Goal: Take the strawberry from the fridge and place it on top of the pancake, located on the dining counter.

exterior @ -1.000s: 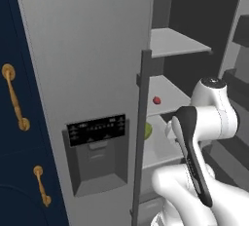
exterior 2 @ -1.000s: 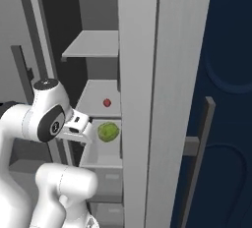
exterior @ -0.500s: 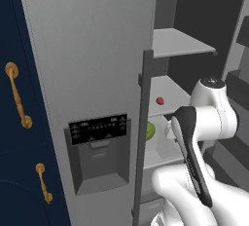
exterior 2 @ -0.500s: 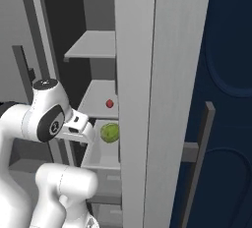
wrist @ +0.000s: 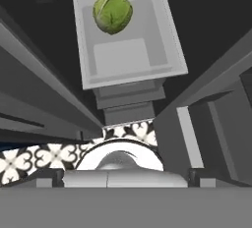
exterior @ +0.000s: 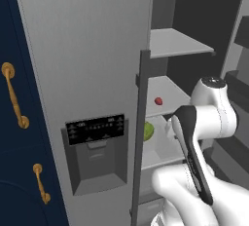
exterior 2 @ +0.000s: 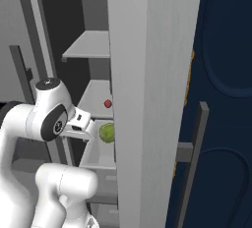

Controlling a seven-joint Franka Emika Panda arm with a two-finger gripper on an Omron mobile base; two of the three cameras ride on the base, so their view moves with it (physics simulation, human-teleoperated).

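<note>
The fridge [exterior: 82, 49] stands with its doors open. The strawberry [exterior: 158, 101] [exterior 2: 108, 103] lies on a middle shelf inside, a tiny red fruit. One shelf lower sits a round green vegetable [exterior: 148, 130] [exterior 2: 107, 132] [wrist: 112, 13]. My gripper [wrist: 126, 177] is open and holds nothing. It looks down onto the lower shelf [wrist: 162, 50], and the green vegetable is ahead of it. My hand [exterior 2: 80, 122] hangs in front of the shelves, in front of the green vegetable and below the strawberry. The pancake and the dining counter are out of view.
The open fridge door [exterior 2: 147, 99] with its long handle [exterior 2: 192, 158] rises close on the right. Navy cabinets with gold handles [exterior: 14, 103] flank the fridge. A higher shelf [exterior: 175, 42] juts out above the strawberry. Patterned floor tiles [wrist: 29, 160] show below the shelves.
Both base views have shifted very slightly as a whole. The arm keeps its pose in front of the shelves and the jaws stay open.
</note>
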